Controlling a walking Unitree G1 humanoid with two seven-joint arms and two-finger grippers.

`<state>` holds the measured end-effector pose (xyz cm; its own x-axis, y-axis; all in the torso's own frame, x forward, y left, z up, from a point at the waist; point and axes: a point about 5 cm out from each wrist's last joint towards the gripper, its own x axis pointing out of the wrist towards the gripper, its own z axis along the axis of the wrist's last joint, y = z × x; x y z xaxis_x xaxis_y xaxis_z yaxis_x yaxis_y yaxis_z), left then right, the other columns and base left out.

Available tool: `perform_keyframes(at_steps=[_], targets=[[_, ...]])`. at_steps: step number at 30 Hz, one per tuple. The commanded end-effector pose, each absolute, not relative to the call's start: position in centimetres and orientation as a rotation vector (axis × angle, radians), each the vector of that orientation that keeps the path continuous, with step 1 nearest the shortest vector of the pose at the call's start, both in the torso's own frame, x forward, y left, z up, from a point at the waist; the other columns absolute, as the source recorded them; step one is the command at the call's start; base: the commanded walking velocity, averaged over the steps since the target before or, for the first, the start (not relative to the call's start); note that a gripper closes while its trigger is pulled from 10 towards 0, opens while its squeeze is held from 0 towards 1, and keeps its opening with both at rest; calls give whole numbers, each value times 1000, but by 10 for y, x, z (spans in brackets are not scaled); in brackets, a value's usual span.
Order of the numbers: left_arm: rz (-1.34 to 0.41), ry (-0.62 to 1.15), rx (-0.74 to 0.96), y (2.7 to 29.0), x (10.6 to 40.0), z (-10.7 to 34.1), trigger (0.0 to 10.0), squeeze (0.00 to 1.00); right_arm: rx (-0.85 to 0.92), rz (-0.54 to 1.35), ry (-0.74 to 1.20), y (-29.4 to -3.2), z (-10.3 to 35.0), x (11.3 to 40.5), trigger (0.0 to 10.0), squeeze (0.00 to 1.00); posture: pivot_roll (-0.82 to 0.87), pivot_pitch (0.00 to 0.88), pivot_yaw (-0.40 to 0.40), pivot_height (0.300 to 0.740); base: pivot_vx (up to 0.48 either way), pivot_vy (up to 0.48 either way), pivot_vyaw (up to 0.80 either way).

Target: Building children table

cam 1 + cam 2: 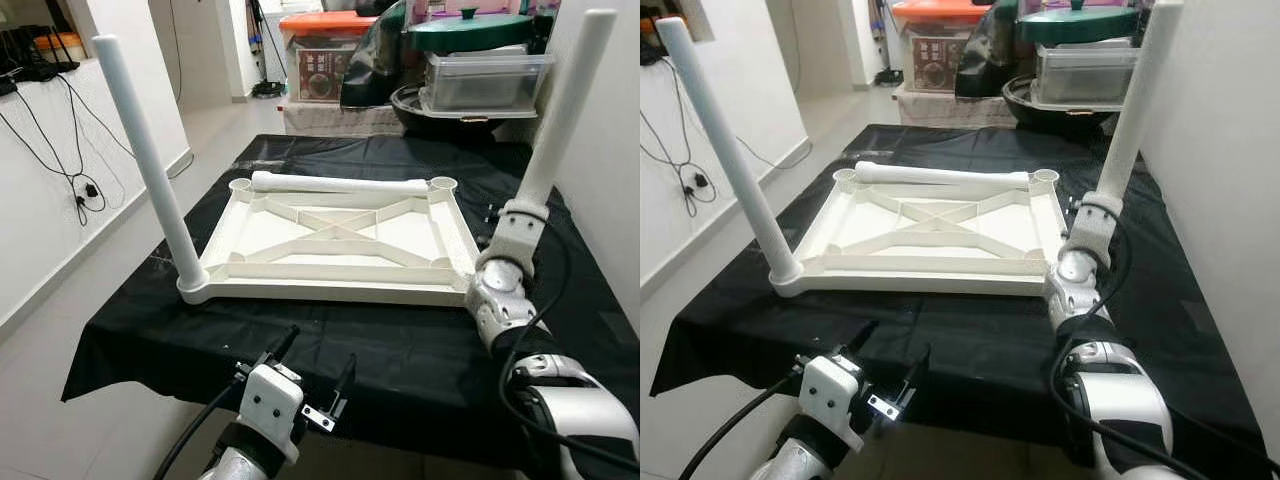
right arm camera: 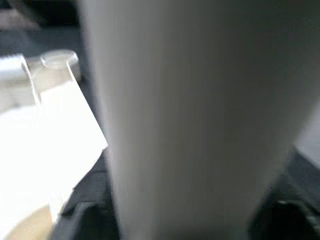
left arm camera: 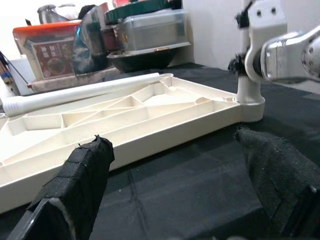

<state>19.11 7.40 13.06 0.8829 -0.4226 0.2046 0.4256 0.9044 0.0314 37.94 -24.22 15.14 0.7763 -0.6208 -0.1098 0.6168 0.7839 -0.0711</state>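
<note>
Left eye view: the upturned tabletop (image 1: 340, 240), ribbed white plastic, lies on a black cloth (image 1: 400, 350). The right gripper (image 1: 512, 222) seems clamped on the smooth round leg (image 1: 565, 100) at the tabletop's near right corner; a sideways push could tilt it from its socket. The left gripper (image 1: 318, 375) hangs spread, just before the tabletop's near edge.

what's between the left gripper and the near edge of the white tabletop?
Just bare black cloth between the left gripper and upturned white plastic tabletop, seen in the left eye and left wrist views.

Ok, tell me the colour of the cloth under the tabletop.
Black cloth, clearest in the left eye view.
</note>
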Motion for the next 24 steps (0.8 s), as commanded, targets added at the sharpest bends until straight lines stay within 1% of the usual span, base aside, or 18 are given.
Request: perform_keyframes(at_steps=[1, 2, 3, 11, 15, 16, 18, 22, 24], targets=[[-441, -186, -14, 75, 191, 127, 10000, 0, -18, -671, 143, -240, 146, 378, 10000, 1000, 32, 0, 14, 740, 0, 0, 0], [-441, -186, -14, 75, 191, 127, 10000, 0, -18, -671, 143, -240, 146, 378, 10000, 1000, 32, 0, 14, 740, 0, 0, 0], [-441, -186, -15, 75, 192, 127, 10000, 0, -2, -621, 95, -227, 145, 378, 10000, 0, 27, 0, 13, 740, 0, 0, 0], [-442, -185, -16, 75, 192, 127, 10000, 0, -12, -572, 71, -218, 134, 370, 10000, 0, 22, 0, 13, 740, 0, 0, 0], [-442, -184, -16, 76, 193, 127, 10000, 0, -20, -484, 81, -212, 119, 347, 10000, 0, 16, 0, 14, 740, 0, 0, 0], [-442, -184, -16, 76, 193, 127, 10000, 0, -20, -484, 81, -212, 119, 347, 10000, 0, 16, 0, 14, 740, 0, 0, 0], [-443, -183, -16, 76, 193, 127, 10000, 0, -9, -468, 81, -212, 116, 336, 10000, 0, 16, 0, 14, 740, 0, 0, 0], [-443, -183, -16, 76, 193, 126, 10000, 0, 4, -453, 74, -210, 117, 331, 10000, 0, 10, 0, 14, 740, 0, 0, 0], [-443, -182, -16, 76, 193, 126, 10000, 0, 31, -380, 45, -202, 120, 326, 10000, 0, 10, 0, 14, 740, 0, 0, 0]])
